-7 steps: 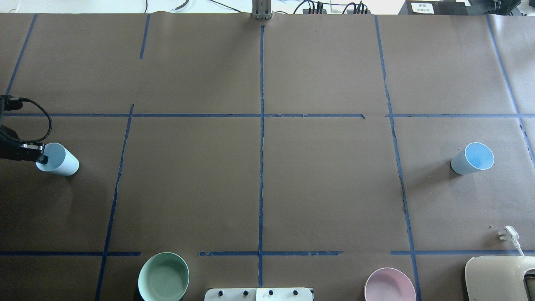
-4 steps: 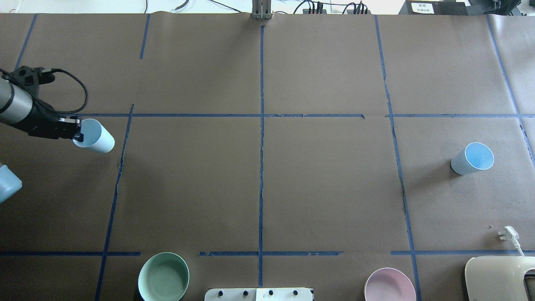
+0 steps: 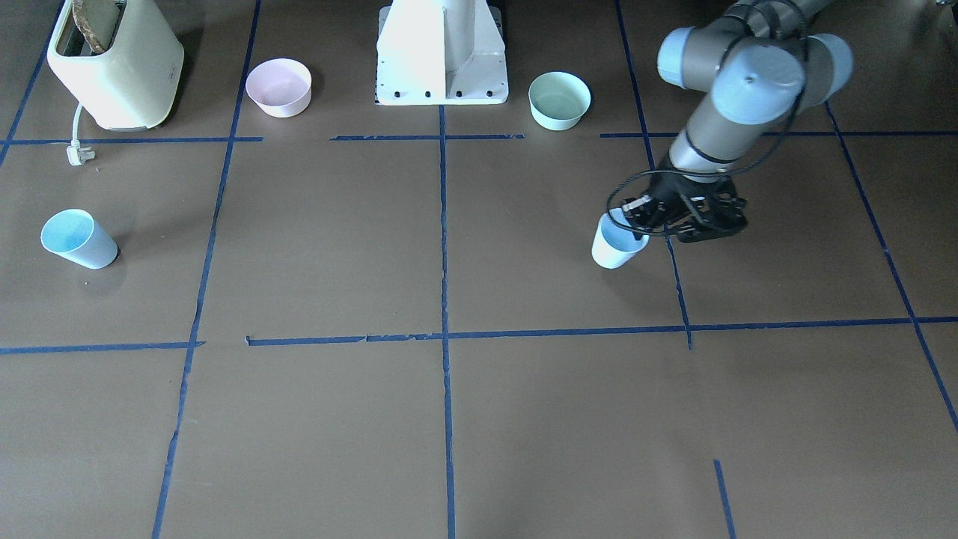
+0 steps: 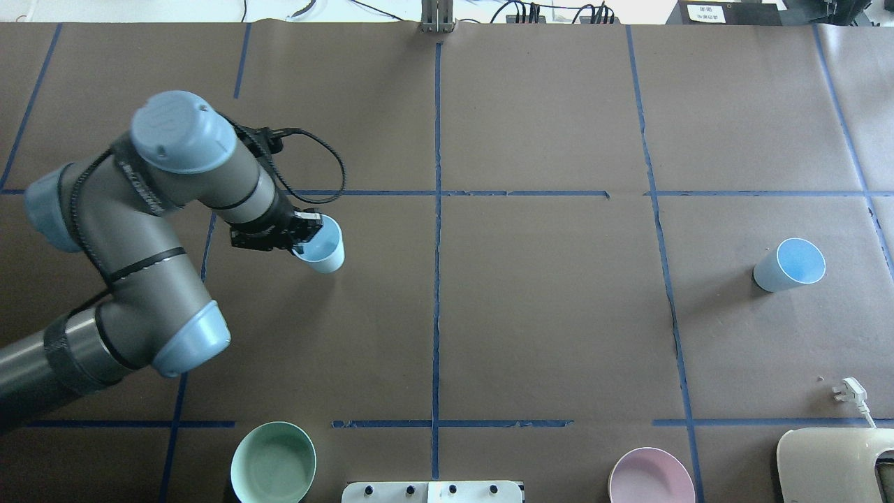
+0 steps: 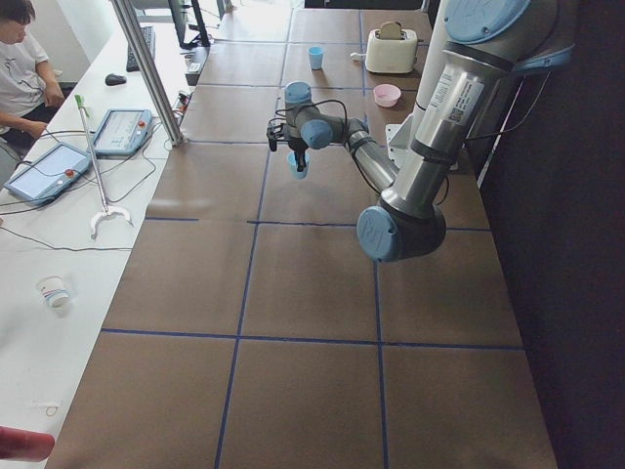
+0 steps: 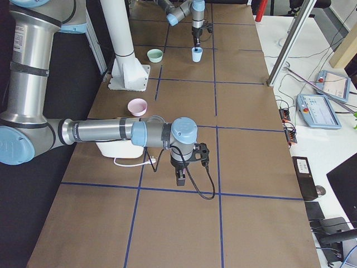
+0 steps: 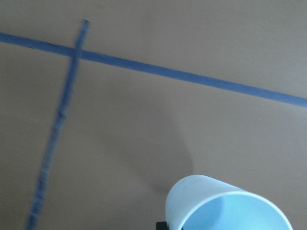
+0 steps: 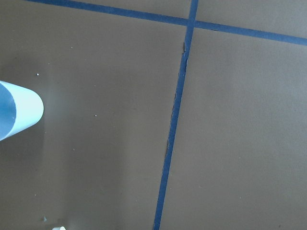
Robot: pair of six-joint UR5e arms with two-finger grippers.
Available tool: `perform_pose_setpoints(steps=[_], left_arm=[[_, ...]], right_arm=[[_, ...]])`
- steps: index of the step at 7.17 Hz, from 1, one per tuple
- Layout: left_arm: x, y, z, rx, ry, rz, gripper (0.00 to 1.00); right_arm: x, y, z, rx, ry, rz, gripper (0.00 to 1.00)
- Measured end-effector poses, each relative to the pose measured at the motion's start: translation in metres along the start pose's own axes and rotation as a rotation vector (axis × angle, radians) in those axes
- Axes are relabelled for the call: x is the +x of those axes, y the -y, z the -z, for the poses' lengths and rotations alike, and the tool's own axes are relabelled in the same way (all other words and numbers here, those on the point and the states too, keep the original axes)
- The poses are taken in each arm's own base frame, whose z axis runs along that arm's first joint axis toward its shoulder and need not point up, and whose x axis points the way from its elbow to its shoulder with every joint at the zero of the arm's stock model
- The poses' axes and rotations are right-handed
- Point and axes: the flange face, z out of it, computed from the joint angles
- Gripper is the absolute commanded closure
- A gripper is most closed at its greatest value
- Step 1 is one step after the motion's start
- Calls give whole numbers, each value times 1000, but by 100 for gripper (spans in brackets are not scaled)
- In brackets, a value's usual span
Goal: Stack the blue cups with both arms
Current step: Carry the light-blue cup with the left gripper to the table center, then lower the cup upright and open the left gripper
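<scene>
Background stuff only. A mint-green bowl (image 4: 273, 462) is parked well behind the left gripper (image 4: 305, 236), back at the robot's edge of the brown-papered table (image 4: 545, 314). A pale pink bowl (image 4: 651, 478) is set along that same edge, far off to the gripper's right. Even further right, a cream toaster (image 3: 116, 64) is seen with a brown slice (image 3: 93, 16) poking out of its slot. Its white plug (image 4: 848, 392) is laid loose just ahead of it. The paper is marked into squares with blue tape (image 4: 437, 279), and one line is laid just beyond the gripper.
</scene>
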Motion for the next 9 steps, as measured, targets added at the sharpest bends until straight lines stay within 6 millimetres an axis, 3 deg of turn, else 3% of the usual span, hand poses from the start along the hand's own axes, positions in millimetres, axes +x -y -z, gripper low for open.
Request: perform_pose_setpoints(steps=[2,3,4,5,7,8,9], left_arm=[[90,-36,-10,6,-8,18,100],[119,-49,-19,12,-6,12,98],[134,-56,-25,14,-5,6,94],[139,-60,-30,11,-3,0,82],[141,-66,-37,5,1,-10,7],[141,-67,-38,3,1,-15,0],[141,-68,-37,3,0,-23,0]], right_arm=[[0,0,0,0,1,0,0],[0,0,0,0,1,0,0],[0,0,0,-1,1,-1,0],[0,0,-1,-1,2,-1,0],[0,0,-1,-1,2,-1,0],[0,0,-1,-1,2,-1,0],[0,0,-1,-1,2,-1,0]])
